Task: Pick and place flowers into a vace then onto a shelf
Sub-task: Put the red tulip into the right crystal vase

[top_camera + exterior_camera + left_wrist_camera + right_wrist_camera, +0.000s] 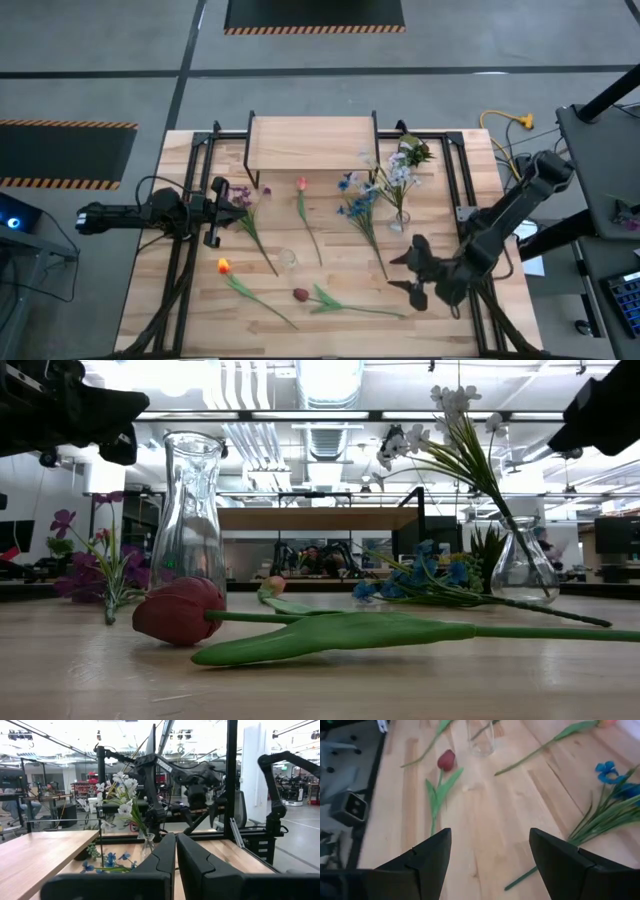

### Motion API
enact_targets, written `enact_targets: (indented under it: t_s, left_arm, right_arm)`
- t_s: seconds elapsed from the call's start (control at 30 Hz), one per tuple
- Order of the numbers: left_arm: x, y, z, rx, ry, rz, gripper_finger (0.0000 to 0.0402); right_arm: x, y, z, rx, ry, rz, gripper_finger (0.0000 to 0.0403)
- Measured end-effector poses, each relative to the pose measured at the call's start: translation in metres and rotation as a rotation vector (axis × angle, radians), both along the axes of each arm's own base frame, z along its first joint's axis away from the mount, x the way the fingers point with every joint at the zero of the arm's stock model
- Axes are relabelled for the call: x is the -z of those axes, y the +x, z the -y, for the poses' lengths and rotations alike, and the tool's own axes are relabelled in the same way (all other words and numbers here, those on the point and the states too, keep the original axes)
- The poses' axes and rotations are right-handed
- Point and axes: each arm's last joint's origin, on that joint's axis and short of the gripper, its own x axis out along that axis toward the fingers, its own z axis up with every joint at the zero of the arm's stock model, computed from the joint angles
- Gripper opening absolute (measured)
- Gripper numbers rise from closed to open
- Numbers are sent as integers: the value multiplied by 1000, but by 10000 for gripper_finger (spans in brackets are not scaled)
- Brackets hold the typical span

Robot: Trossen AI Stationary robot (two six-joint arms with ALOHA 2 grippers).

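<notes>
Several flowers lie flat on the wooden table: purple [243, 196], pink [302, 185], blue [356, 207], an orange tulip [223, 266] and a dark red tulip [301, 295] [446, 760] with a long leafy stem. An empty glass vase [288, 258] [193, 520] stands upright near the middle. A second vase [400, 221] [525, 572] holds white flowers [398, 178]. The shelf [311, 142] stands at the far edge. My right gripper [402, 273] [490, 855] hovers open over bare wood, right of the red tulip's stem. My left gripper [238, 203] [175, 856] is shut, raised beside the purple flower.
A stubby dark green tuft [416, 153] sits right of the shelf. Black frame rails [462, 180] run along the table's left and right sides. Bare wood lies along the near edge, around and below the red tulip.
</notes>
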Motion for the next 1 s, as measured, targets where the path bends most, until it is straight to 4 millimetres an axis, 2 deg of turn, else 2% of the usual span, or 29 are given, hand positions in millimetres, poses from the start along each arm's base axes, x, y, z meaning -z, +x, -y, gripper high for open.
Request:
enact_targets:
  t_s: [0.2,0.37,0.53,0.77,1.0]
  left_arm:
    - [0,0,0,0,0,-1,0]
    - [0,0,0,0,0,-1,0]
    - [0,0,0,-1,0,-1,0]
    - [0,0,0,0,0,-1,0]
    - [3,0,0,4,-28,-29,0]
  right_arm:
    - [12,18,-21,-7,-44,-54,258]
    - [14,35,-42,-33,-34,-88,258]
    - [22,53,-61,-76,-106,-113,258]
    - [32,81,-91,-76,-115,-121,258]
    - [54,113,-116,-99,-179,-145,258]
